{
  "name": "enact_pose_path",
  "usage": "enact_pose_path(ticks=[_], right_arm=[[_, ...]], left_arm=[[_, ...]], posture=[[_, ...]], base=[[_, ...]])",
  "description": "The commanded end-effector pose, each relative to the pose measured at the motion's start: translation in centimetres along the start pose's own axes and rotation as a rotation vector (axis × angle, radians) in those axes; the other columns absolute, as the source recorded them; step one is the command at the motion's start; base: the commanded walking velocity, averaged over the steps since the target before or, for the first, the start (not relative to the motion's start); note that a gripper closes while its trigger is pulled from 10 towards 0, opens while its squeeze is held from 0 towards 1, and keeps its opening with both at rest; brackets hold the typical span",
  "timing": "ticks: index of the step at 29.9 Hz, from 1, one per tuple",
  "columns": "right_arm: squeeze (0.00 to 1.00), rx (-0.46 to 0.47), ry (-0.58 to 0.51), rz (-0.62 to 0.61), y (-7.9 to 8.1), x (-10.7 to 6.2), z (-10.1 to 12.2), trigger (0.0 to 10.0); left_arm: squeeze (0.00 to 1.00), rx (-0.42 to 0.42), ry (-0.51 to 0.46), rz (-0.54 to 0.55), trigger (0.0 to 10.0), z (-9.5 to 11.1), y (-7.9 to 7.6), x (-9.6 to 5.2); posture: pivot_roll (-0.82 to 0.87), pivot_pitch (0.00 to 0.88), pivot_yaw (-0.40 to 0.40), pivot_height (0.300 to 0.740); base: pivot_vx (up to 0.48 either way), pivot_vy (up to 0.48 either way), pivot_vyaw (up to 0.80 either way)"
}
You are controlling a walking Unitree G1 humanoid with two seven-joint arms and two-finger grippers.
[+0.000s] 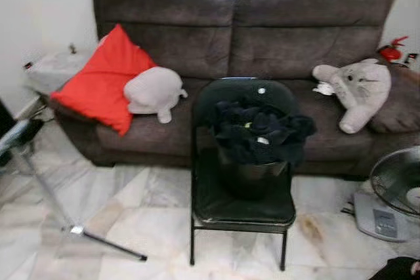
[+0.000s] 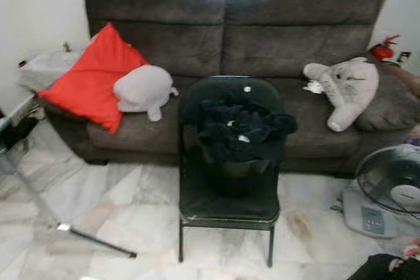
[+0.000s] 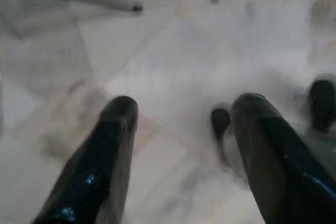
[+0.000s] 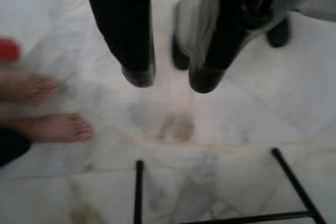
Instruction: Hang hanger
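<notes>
Floor (image 1: 131, 208), marble, lower frame: chair (image 1: 241, 181) standing at centre, carrying a black bucket (image 1: 252, 176) heaped with dark clothes (image 1: 259, 129).

Left gripper (image 3: 181, 114): hanging over bare tile, fingers spread wide, gripping nothing.

Right gripper (image 4: 170, 80): pointing down at the floor near the chair legs, fingers slightly parted, carrying nothing. A person's bare feet (image 4: 50, 114) are standing beside it.

Sofa (image 1: 249, 37), upper frame: bearing a red cushion (image 1: 98, 83) and plush toys.

Stand leg (image 1: 98, 237), lower left; fan (image 1: 400, 181), lower right.

Hanger: cannot be made out; possibly lying among the clothes.

Progress, judged: nothing picked up, nothing hanging; the whole task is remaining.
</notes>
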State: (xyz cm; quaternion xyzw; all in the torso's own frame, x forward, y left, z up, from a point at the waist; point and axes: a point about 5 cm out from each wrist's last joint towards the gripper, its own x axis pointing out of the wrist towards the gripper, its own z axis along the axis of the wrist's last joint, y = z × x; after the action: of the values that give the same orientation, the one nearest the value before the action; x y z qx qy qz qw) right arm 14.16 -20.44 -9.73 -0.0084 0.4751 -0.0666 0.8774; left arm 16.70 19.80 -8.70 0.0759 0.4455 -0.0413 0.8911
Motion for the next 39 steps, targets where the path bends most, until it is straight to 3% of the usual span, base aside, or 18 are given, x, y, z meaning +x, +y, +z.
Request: enact_pose_path(ticks=[1,5,14,23,26,32,34,35,36,37,39], right_arm=[[0.0,-0.003,-0.034,0.02,1.1,0.3,1.1,10.0],[0.0,0.006,-0.037,0.02,1.2,0.3,1.3,10.0],[0.0,0.032,-0.046,0.01,1.3,0.4,1.7,10.0],[0.0,0.189,-0.125,-0.035,0.8,0.6,3.6,10.0],[0.0,0.343,-0.271,-0.094,0.3,0.6,6.6,10.0],[0.0,0.429,-0.556,-0.083,-0.1,-0.4,11.5,10.0],[0.0,0.406,-0.736,-0.066,-0.1,-2.2,14.0,10.0],[0.0,0.376,-0.79,-0.06,-0.1,-3.3,14.6,10.0],[0.0,0.376,-0.79,-0.06,-0.1,-3.3,14.6,10.0],[0.0,0.317,-0.843,-0.025,0.1,-4.6,15.0,10.0],[0.0,0.198,-0.906,-0.025,-0.1,-5.6,15.1,10.0]], left_arm=[[0.0,0.0,0.056,0.014,10.0,-1.7,0.6,-0.5],[0.0,-0.001,0.059,0.014,10.0,-1.9,0.7,-0.6],[0.0,0.001,0.071,0.014,10.0,-2.3,0.9,-0.7],[0.0,0.001,0.066,0.009,10.0,-2.2,0.5,-0.7],[0.0,-0.004,0.059,0.006,10.0,-2.0,0.3,-0.6],[0.0,-0.009,0.06,0.002,10.0,-2.2,0.1,-0.6],[0.0,-0.012,0.062,0.001,10.0,-2.4,0.1,-0.7],[0.0,-0.011,0.064,0.0,10.0,-2.5,0.0,-0.7],[0.0,-0.011,0.064,0.0,10.0,-2.5,0.0,-0.7],[0.0,-0.011,0.065,-0.001,10.0,-2.6,0.0,-0.7],[0.0,-0.012,0.065,0.0,10.0,-2.6,-0.1,-0.8]], posture=[[-0.01,0.012,0.024,0.74],[-0.01,0.013,0.024,0.74],[-0.01,0.017,0.023,0.74],[-0.04,0.023,0.017,0.74],[-0.07,0.02,0.005,0.74],[-0.09,0.02,-0.012,0.74],[-0.11,0.021,-0.018,0.74],[-0.11,0.021,-0.018,0.74],[-0.11,0.021,-0.018,0.74],[-0.1,0.016,-0.018,0.74],[-0.1,0.015,-0.017,0.74]], base=[[0.304,0.0,0.8],[0.304,0.0,0.72],[0.202,0.0,0.0],[0.0,0.0,0.0],[0.0,0.0,0.0],[0.0,0.0,0.0],[0.0,0.0,0.0],[0.0,0.0,0.0],[0.0,0.0,0.0],[0.0,0.0,0.0],[0.0,0.0,0.0]])
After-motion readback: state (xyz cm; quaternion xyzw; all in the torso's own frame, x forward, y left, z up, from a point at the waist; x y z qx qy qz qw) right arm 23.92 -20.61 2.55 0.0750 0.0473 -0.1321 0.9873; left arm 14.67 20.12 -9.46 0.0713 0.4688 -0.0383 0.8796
